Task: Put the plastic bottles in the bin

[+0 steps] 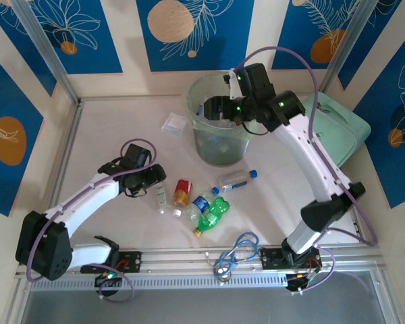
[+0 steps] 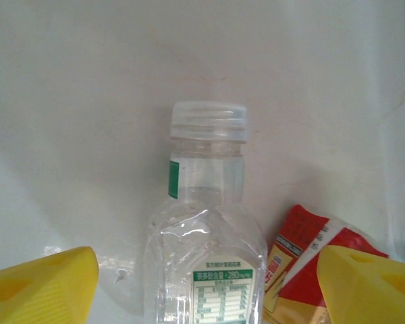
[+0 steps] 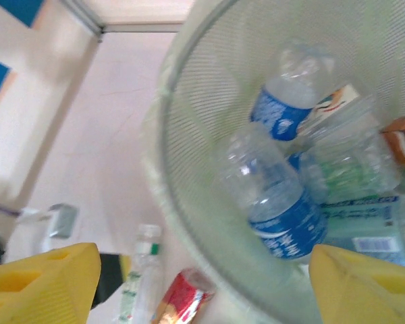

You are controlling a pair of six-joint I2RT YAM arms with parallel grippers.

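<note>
On the left, our left gripper (image 1: 155, 182) hangs low over the desk (image 1: 115, 128), its jaws released and spread to either side of a clear bottle (image 2: 206, 263) with a white cap, which lies flat and is not yet pinched. A red-labelled bottle (image 2: 298, 253) lies just beside it on the right. We judge that the finger on that side could catch it while closing, dragging both or nudging the clear one out. The crushed wall may also buckle and slip. Further right, a blue-labelled bottle (image 1: 201, 202) and a green bottle (image 1: 213, 215) lie loose near the bin (image 1: 219, 150), which holds several. Over its mouth our right gripper (image 1: 209, 108) has its jaws released and empty. A careless swing could clip the rim and tip it.
</note>
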